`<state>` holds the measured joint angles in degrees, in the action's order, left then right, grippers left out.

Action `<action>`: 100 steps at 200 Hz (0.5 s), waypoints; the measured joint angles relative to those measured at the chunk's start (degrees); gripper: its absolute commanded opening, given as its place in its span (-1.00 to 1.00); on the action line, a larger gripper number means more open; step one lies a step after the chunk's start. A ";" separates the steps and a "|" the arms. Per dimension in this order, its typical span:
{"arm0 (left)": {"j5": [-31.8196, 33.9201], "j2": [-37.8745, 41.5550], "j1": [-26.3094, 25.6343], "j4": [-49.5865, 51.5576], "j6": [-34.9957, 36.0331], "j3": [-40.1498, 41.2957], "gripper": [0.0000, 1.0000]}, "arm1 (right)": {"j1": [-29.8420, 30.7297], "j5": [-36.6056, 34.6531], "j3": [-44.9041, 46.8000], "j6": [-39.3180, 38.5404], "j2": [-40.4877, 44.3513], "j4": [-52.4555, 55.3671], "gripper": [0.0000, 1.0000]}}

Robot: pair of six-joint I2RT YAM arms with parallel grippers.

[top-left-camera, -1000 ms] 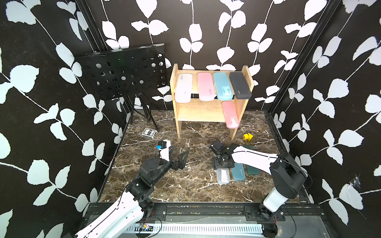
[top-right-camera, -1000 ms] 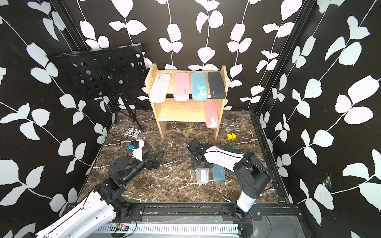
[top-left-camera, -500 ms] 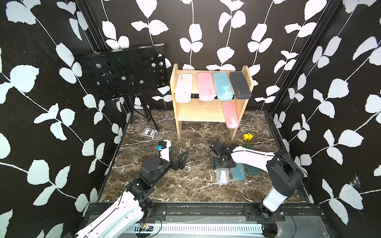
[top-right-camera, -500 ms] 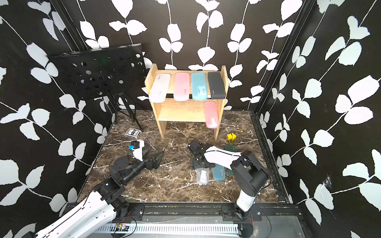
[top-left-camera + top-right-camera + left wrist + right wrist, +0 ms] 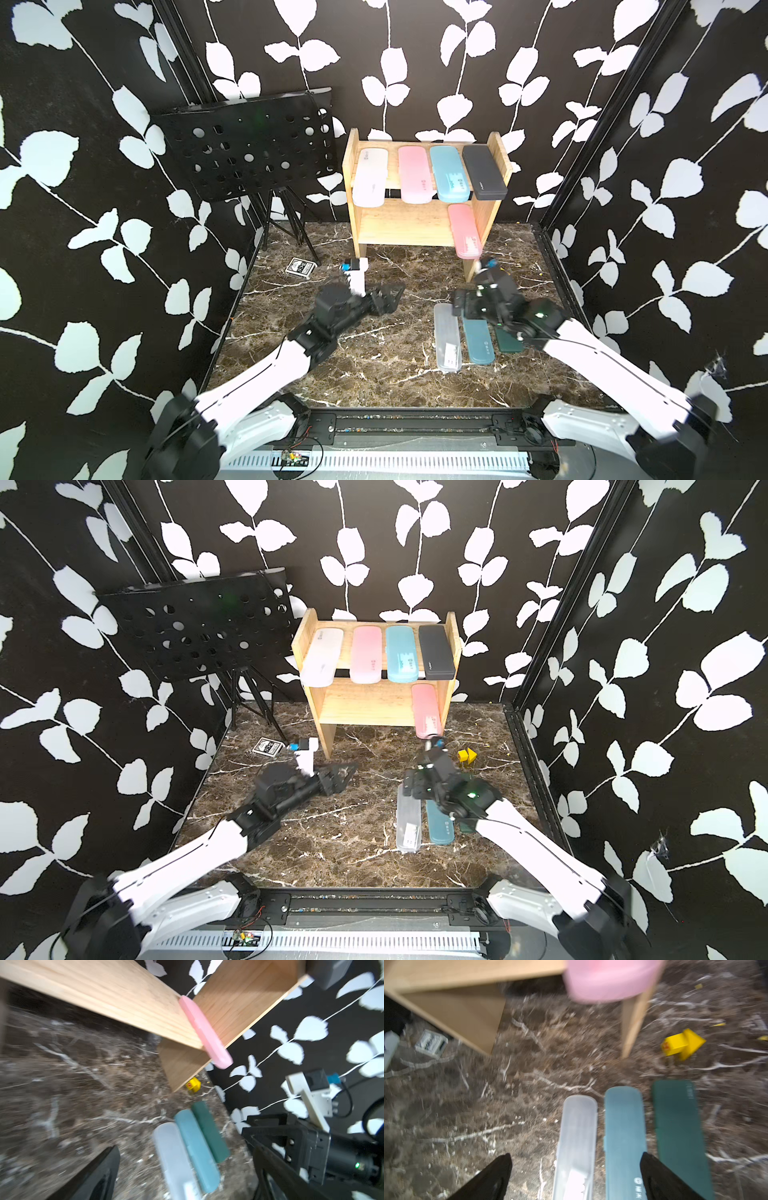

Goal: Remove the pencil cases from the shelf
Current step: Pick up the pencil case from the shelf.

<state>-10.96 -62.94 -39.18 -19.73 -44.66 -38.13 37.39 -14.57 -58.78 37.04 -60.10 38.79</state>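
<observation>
walls (image 5: 83, 208): black, white leaves | floor (image 5: 395, 332): brown marble | music stand (image 5: 249, 153): black

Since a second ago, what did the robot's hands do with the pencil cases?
The right gripper opened and let go of the frosted case, which now lies on the table beside the teal case. The left gripper stayed open and moved toward the shelf, and nothing on the shelf moved.
</observation>
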 measured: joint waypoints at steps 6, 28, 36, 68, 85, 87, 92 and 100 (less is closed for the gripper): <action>-0.68 -2.14 -0.02 -1.16 -1.27 -1.64 0.97 | -1.73 0.20 -0.11 -0.07 1.18 1.33 0.99; -2.82 -11.04 -0.22 -6.34 -6.08 -7.43 0.97 | -7.08 0.44 -1.90 -0.72 3.37 6.82 0.99; -3.30 -14.21 -0.28 -8.28 -7.80 -9.31 0.97 | -8.61 0.83 -2.99 -1.09 3.61 8.28 0.98; -4.15 -27.74 -1.81 -13.03 -12.61 -18.45 0.97 | -13.64 3.93 -5.75 -1.73 4.44 10.25 0.99; -4.13 -33.86 -4.28 -13.75 -13.79 -23.76 0.95 | -15.37 5.75 -5.79 -1.77 4.59 10.51 0.99; -4.09 -34.69 -4.63 -13.88 -13.92 -24.41 0.95 | -15.45 5.90 -5.79 -1.79 4.57 10.56 0.99; -4.04 -36.24 -5.40 -14.25 -14.10 -25.88 0.94 | -15.76 6.40 -5.79 -1.86 4.48 10.69 0.98; -3.87 -38.69 -6.43 -14.78 -14.47 -28.02 0.93 | -16.09 7.02 -5.81 -1.97 4.28 10.95 0.99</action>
<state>-14.83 -101.62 -45.60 -34.50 -59.13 -66.15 21.30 -7.55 -64.60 35.07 -55.81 49.74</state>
